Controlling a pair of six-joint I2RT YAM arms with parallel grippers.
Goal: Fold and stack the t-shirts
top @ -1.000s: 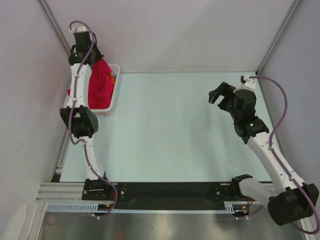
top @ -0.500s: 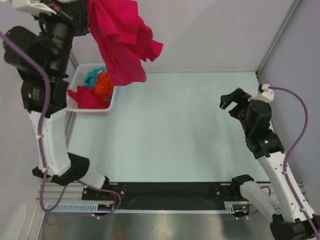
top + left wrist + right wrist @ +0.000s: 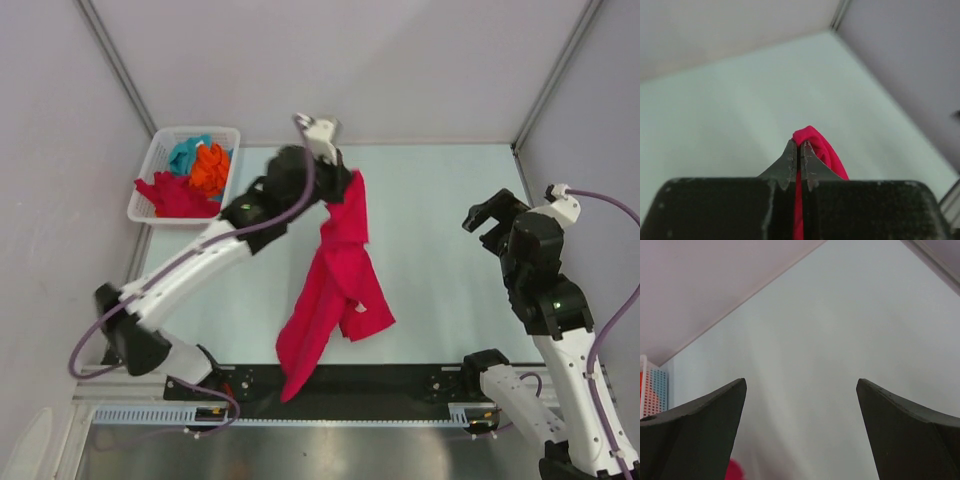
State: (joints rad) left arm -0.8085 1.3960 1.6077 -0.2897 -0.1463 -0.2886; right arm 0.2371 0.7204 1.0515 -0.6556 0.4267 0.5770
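My left gripper (image 3: 342, 183) is shut on a crimson red t-shirt (image 3: 335, 280), which hangs from it over the middle of the table down to the near edge. A small white label shows on its lower right fold. In the left wrist view the gripper (image 3: 798, 144) pinches a red fold (image 3: 816, 142). More t-shirts, one red (image 3: 172, 195), one orange (image 3: 209, 168) and one teal (image 3: 185, 152), lie in the white basket (image 3: 143, 180) at the back left. My right gripper (image 3: 487, 212) is open and empty over the table's right side; it also shows in the right wrist view (image 3: 801, 384), jaws wide apart.
The pale table (image 3: 440, 300) is walled by grey panels at the back and sides. A black rail (image 3: 340, 385) runs along the near edge between the arm bases. A bit of the red shirt (image 3: 732, 471) shows low in the right wrist view.
My left arm has swung from high over the basket to the table's middle, carrying the red t-shirt, which now hangs lower. The right arm has drawn a little to the right.
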